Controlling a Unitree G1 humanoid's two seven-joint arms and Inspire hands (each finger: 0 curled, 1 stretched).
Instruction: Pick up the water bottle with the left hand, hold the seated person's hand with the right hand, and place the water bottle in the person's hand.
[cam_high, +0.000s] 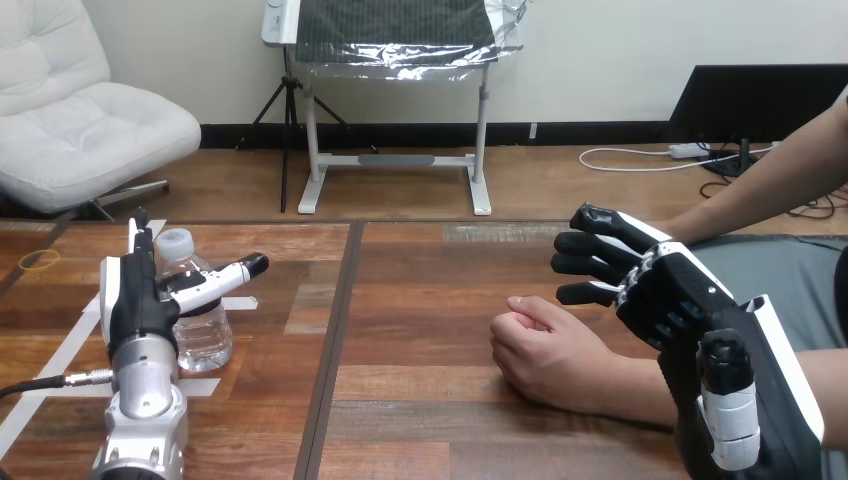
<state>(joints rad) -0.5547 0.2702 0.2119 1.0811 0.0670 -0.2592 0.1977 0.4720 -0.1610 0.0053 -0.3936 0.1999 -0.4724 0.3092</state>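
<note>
On the brown wooden table (420, 300), at about 9 o'clock as the robot sees it, a small clear plastic water bottle with a white cap (200, 320) stands upright on the boards. The robot's left hand (135, 300) is right against the bottle's 9 o'clock side. Its fingers (137, 235) are straight and point to 12 o'clock. Its thumb (215, 278) reaches out toward 3 o'clock, across the front of the bottle's shoulder. The hand is spread, not closed round the bottle, and I cannot tell if the palm really presses on the plastic.

Well apart from the bottle, in its 3 o'clock direction, the person's hand (545, 350) rests on the table as a loose fist. Its forearm goes away toward 4 o'clock.

The robot's right hand (670, 300) is at about 2 o'clock from this fist, over the person's wrist and forearm. Its fingers (600, 240) are loose and only a little bent. They point toward 9 o'clock, and the thumb (728, 400) is nearer to the robot. The fingers are not wrapped round the wrist, and I cannot tell if the hand touches the arm.

A thin yellow rubber ring (40, 260) lies at 10 o'clock from the bottle. A strip of white tape (205, 387) is stuck to the wood at the bottle's 6 o'clock side.
</note>
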